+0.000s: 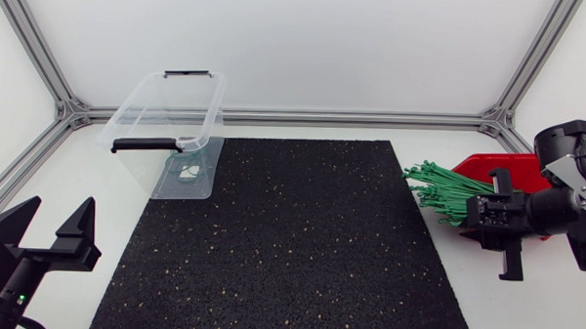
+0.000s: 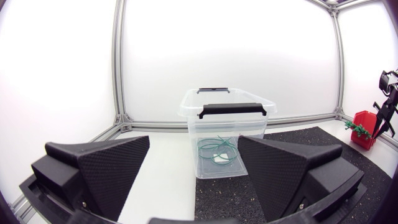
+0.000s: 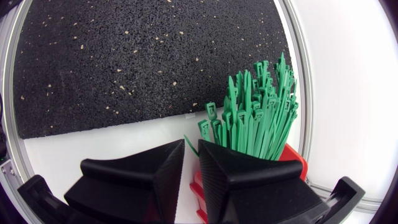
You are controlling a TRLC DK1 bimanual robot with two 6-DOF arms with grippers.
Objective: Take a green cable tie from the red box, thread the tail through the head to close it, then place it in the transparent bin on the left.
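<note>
Head view: your left gripper (image 1: 59, 205) sits at the near left, off the mat (image 1: 290, 252), fingers spread wide with nothing between them. Bin (image 1: 144, 96) stands at the far left, straddling the mat's corner, with looped ties (image 1: 185, 171) on its floor. Box (image 1: 508, 164) is at the far right, off the mat. Its tie bundle (image 1: 437, 189) fans out toward the mat's edge. Right wrist view: your right gripper (image 3: 191, 151) hangs low at the bundle's near edge, fingers drawn to a narrow slit. One thin tie tail (image 3: 187, 140) reaches the slit's mouth; you cannot tell whether it is pinched.
</note>
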